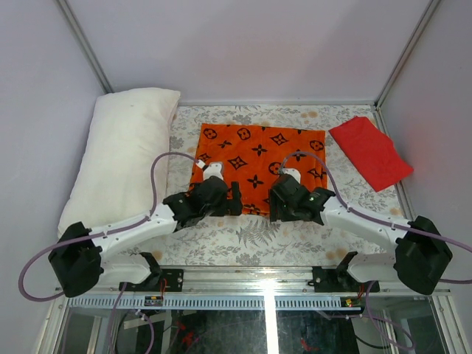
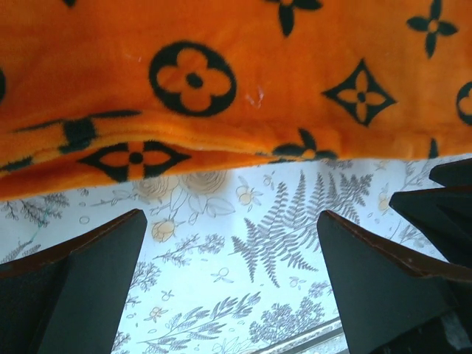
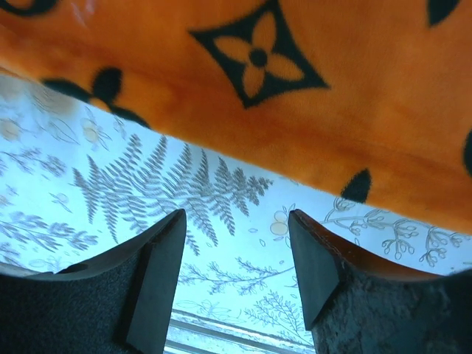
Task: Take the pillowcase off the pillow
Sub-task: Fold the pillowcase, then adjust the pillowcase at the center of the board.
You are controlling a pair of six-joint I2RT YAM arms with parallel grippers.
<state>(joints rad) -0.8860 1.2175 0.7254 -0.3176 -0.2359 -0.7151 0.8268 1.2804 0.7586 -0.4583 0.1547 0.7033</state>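
Observation:
The orange pillowcase [image 1: 258, 158] with black motifs lies flat and spread out on the table's middle, apart from the pillow. The plump white pillow [image 1: 122, 155] lies bare along the left side. My left gripper [image 1: 235, 200] hovers at the pillowcase's near edge, wide open; in the left wrist view its gripper [image 2: 232, 221] holds nothing, with the pillowcase hem [image 2: 236, 88] just beyond the tips. My right gripper [image 1: 274, 204] sits at the same near edge, a little to the right. In the right wrist view its gripper [image 3: 237, 221] is open and empty, below the pillowcase [image 3: 332, 96].
A plain red folded cloth [image 1: 370, 151] lies at the back right. A floral table covering [image 1: 243, 240] shows between the pillowcase and the near metal rail. White walls close in the left, back and right.

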